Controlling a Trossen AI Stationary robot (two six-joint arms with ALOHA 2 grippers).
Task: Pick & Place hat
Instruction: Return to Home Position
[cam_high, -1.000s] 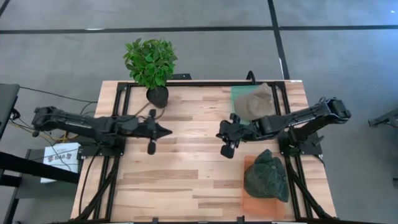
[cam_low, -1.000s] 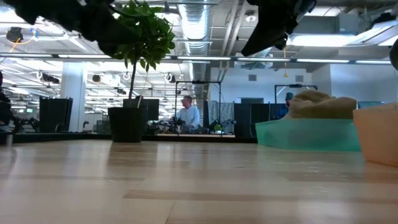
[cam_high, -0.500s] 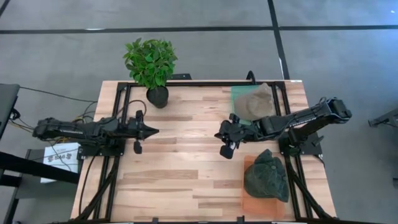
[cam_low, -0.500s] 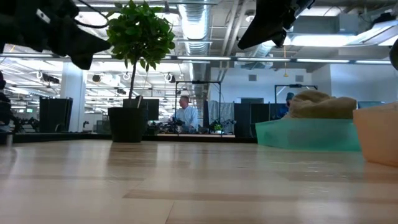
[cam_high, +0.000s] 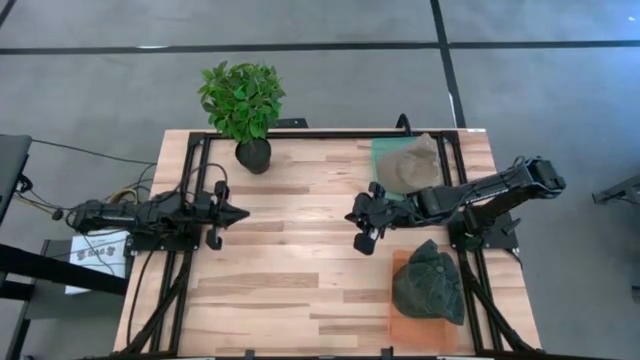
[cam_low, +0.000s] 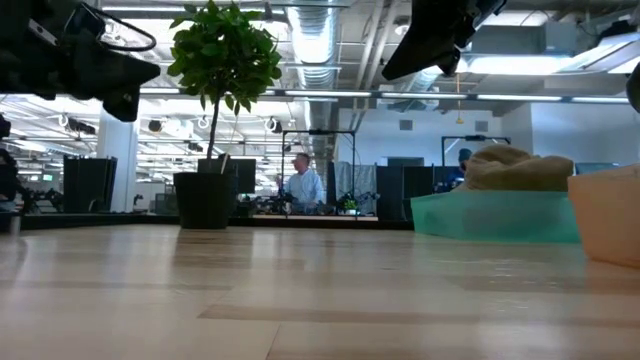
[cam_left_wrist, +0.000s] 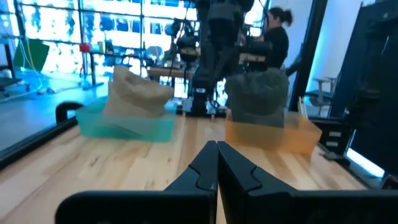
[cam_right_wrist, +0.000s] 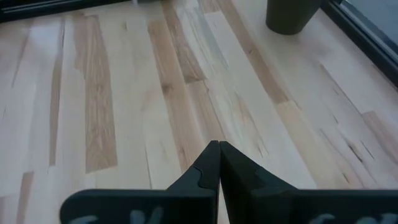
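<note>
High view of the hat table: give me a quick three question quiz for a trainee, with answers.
1. Which bin holds the brown cap?
2. True or false: the left gripper and right gripper are both shut and empty.
3. The potted plant stands: A, at the table's far edge, on the left arm's side; B, beside the brown cap; C, between the grippers.
Key: 1 the green bin; 2 true; 3 A.

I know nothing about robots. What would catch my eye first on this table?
The leafy potted plant at the back edge of the wooden table stands out first. On the right side, a brown cap sits in a green bin, and a dark cap fills an orange bin nearer the front. Two dark arms reach inward, the left pincer and right pincer both shut and empty.
</note>
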